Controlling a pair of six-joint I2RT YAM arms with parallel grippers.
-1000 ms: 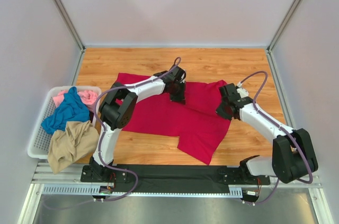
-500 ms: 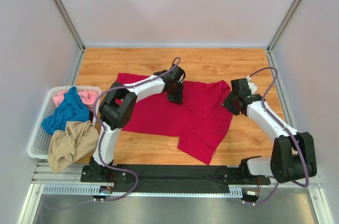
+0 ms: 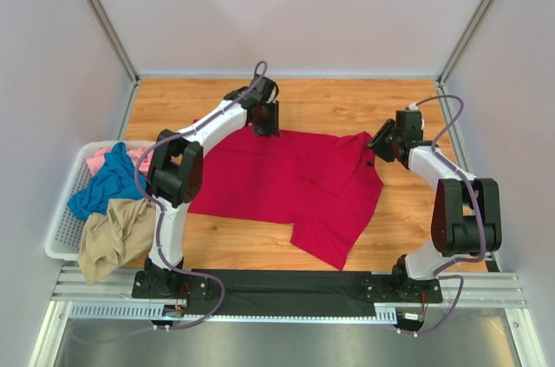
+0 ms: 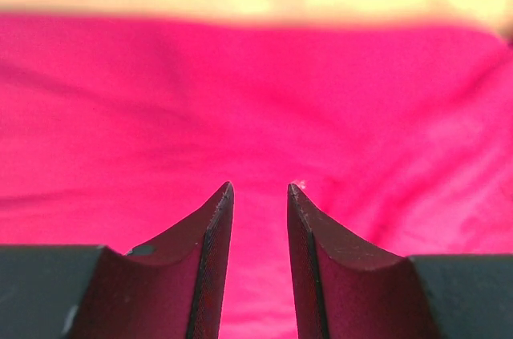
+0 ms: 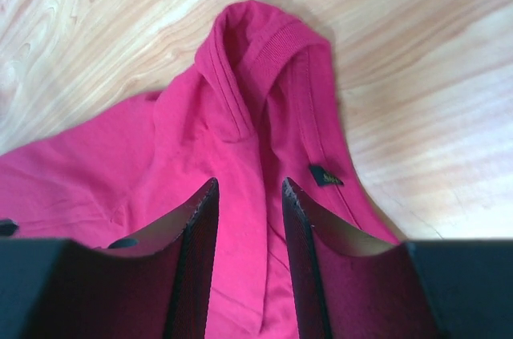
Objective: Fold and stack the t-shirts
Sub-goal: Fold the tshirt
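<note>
Left gripper hangs with jaws apart and nothing between them; its wrist camera shows only smooth crimson cloth and a strip of wood beyond. Right gripper, also parted and holding nothing, hovers over the ribbed collar, where its camera picks out a dark neck label. From above, the red t-shirt lies spread on the worktop, one corner pointing at the arm bases. The tan tee, teal tee and pink tee are heaped in a white basket at the left edge. Bare wood shows right of the shirt and behind its far edge.
</note>
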